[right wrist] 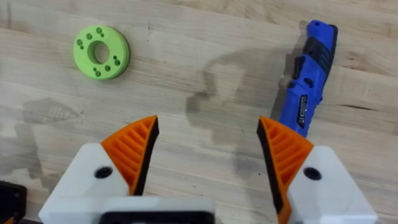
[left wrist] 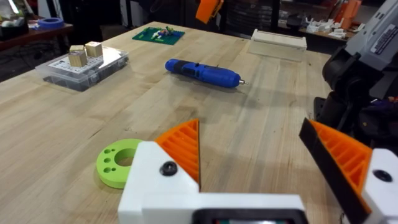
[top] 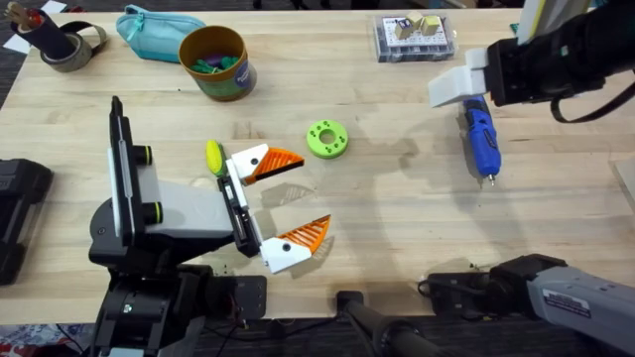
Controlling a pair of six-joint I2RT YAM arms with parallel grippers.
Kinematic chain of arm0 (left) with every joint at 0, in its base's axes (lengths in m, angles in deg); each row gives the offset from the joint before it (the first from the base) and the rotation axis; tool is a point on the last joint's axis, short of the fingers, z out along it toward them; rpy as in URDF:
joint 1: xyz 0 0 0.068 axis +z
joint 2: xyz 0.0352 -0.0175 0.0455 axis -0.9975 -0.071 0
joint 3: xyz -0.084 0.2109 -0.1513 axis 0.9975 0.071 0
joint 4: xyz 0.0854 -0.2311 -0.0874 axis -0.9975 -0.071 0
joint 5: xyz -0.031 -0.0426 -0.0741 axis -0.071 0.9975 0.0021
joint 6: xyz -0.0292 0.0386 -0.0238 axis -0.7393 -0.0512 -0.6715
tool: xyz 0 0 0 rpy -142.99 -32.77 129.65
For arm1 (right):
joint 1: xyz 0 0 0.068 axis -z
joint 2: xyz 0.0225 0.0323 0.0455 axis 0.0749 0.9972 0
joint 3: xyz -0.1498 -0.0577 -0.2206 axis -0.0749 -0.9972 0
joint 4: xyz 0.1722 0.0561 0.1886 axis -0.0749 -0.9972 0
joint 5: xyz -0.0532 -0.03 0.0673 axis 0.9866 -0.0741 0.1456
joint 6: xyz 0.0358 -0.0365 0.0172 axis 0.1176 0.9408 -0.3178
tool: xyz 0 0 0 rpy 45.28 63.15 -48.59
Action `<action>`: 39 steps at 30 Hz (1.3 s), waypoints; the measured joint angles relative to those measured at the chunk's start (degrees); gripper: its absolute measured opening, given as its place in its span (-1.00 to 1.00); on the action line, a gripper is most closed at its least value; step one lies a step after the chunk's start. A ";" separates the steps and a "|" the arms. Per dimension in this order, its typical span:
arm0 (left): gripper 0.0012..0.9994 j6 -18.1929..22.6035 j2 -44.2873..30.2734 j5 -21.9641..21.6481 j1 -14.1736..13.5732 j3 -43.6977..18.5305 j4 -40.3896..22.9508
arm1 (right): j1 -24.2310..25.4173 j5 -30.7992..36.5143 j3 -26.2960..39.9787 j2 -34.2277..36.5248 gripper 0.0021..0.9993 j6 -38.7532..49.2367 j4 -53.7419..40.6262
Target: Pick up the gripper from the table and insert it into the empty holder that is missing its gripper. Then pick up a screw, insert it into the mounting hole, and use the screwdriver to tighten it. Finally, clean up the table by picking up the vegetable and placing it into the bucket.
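My left gripper (top: 313, 193) rests low over the table, open, its orange pads (left wrist: 181, 149) holding nothing. A yellow-green vegetable (top: 213, 156) lies right behind it, partly hidden. A green ring with holes (top: 326, 139) lies just ahead of the left fingers (left wrist: 118, 163) (right wrist: 101, 51). The blue screwdriver (top: 483, 139) lies at the right (left wrist: 202, 71) (right wrist: 308, 81). My right gripper (top: 464, 91) hovers open above its handle end (right wrist: 208, 124). The bucket (top: 216, 61), a yellow-rimmed tub holding small coloured items, stands at the back left. The loose gripper, the holder and any screw are out of view.
A clear parts box (top: 415, 38) with three wooden blocks on top sits at the back right (left wrist: 81, 65). A teal pouch (top: 154, 30) and a tape roll (top: 69, 45) lie at the back left. A black case (top: 20, 213) hangs off the left edge.
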 joint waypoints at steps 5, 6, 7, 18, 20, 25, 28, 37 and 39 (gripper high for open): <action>0.98 0.00 -0.01 0.04 0.00 -0.02 -0.18 | -0.04 -2.67 0.00 0.00 0.92 1.99 -0.15; 0.98 0.00 -0.01 0.04 0.00 -0.04 -0.20 | -0.09 -4.11 0.00 0.00 0.92 2.78 0.14; 0.98 0.00 -0.01 0.04 0.00 -0.04 -0.22 | -0.16 -5.88 0.00 0.00 0.92 3.61 0.63; 0.98 0.00 -0.01 0.06 0.00 -0.04 -0.22 | -3.75 -21.14 0.00 -0.90 0.92 14.75 0.52; 0.97 0.01 -0.01 0.06 0.00 -0.04 -0.22 | -3.75 -22.72 0.00 -1.33 0.92 16.06 0.50; 0.58 -0.27 -0.01 0.19 0.00 -0.04 -0.22 | -3.75 -24.51 0.00 -1.51 0.92 17.70 0.46; -0.36 -0.22 -0.01 0.21 0.00 -0.04 -0.22 | -3.75 -24.90 0.00 -1.51 0.92 18.09 0.46; -0.99 -0.04 -0.01 0.21 0.00 -0.04 -0.22 | -3.44 -24.54 0.00 -1.53 0.92 18.07 0.41; -0.99 -0.04 -0.01 0.21 0.00 -0.04 -0.22 | -2.74 -22.46 0.00 -1.74 0.92 17.58 -0.04</action>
